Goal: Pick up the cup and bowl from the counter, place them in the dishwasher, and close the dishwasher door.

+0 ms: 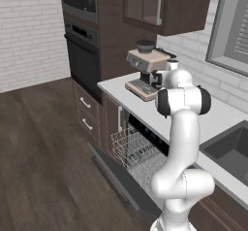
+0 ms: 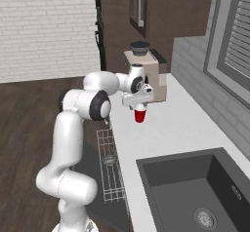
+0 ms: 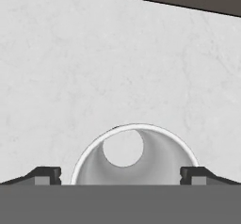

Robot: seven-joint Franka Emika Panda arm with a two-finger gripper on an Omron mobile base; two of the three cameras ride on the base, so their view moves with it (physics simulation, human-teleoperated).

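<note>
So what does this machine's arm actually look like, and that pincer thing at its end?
The arm is glossy white, built from thick rounded tubes linked by bulging joints with dark grey-black bands. No cables show on it, only small dark markings on its base. The pincer is a small white block ending in two short dark fingers, blunt and squared at the tips with small grey pads.

The scene is viewed from behind the arm's left in the left base view, facing forward and down across the counter (image 1: 127,90) and the dishwasher (image 1: 140,152). The same counter (image 2: 171,124) is seen from behind the right. In the hand view, the cup (image 3: 136,157) is looked into closely from straight above.
</note>
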